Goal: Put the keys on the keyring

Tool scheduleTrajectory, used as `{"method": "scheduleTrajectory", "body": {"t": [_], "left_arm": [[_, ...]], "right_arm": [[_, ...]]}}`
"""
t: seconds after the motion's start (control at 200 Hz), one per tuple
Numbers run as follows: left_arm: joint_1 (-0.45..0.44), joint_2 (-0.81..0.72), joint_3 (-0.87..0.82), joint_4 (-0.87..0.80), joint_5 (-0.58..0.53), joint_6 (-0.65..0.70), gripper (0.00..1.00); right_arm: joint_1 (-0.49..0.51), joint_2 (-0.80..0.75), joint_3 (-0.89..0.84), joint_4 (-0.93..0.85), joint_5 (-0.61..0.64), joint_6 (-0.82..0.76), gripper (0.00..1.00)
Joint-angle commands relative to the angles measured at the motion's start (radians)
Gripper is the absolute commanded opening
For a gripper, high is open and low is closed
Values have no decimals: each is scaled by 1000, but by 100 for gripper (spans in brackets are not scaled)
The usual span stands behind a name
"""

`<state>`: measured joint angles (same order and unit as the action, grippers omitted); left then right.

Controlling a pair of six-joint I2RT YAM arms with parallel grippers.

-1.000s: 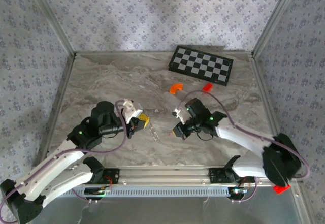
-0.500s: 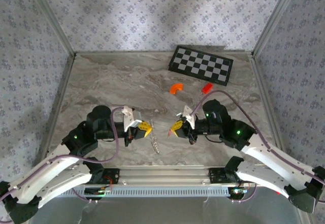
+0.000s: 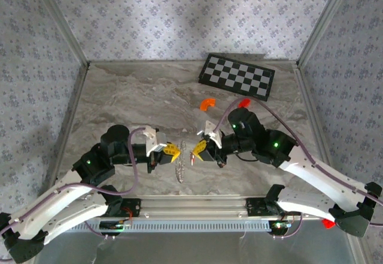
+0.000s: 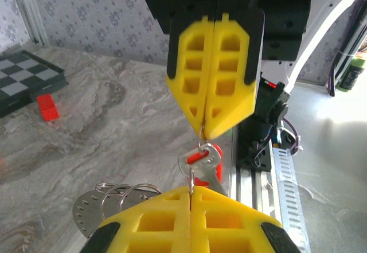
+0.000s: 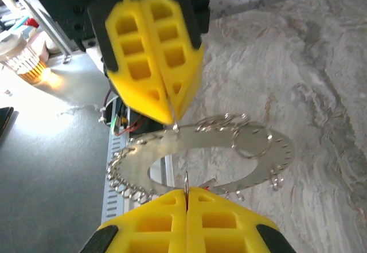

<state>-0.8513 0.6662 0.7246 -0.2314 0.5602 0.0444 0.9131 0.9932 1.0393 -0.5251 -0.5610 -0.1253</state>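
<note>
Robotics lab, enclosed bench cell. Grounds, itemised:

1. Tabletop: marble-look sheet, closed on three sides by walls of grey patterned paper, set in bare aluminium posts.
2. Near edge: aluminium rail with the bases of my two white arms bolted to it, and a slotted cable duct just beside it.
3. My left gripper and right gripper: yellow lattice-moulded fingers on black mounts.
4. Far right corner: checkered board, black and white, lying flat.

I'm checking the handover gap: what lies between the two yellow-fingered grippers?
A thin silvery toothed metal keyring, in the right wrist view, and a tiny red-headed silvery key, in the left wrist view.
</note>
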Motion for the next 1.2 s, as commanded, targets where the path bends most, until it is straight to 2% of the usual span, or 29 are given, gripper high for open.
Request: {"method": "scheduleTrajectory", "body": {"t": [0.0, 0.345, 0.72, 1.194], "left_arm": [[-7, -14, -9, 93, -3, 20, 0], [-7, -22, -36, 134, 1, 19, 0], [-7, -28, -46, 147, -2, 10, 0], [-6, -38, -94, 257, -27, -41, 0]], "right_arm": [[13, 1, 43, -39, 32, -21, 0], [29, -2, 7, 70, 71, 15, 0], [54, 20, 17, 91, 87, 13, 0], [56, 15, -7, 133, 113, 42, 0]]}}
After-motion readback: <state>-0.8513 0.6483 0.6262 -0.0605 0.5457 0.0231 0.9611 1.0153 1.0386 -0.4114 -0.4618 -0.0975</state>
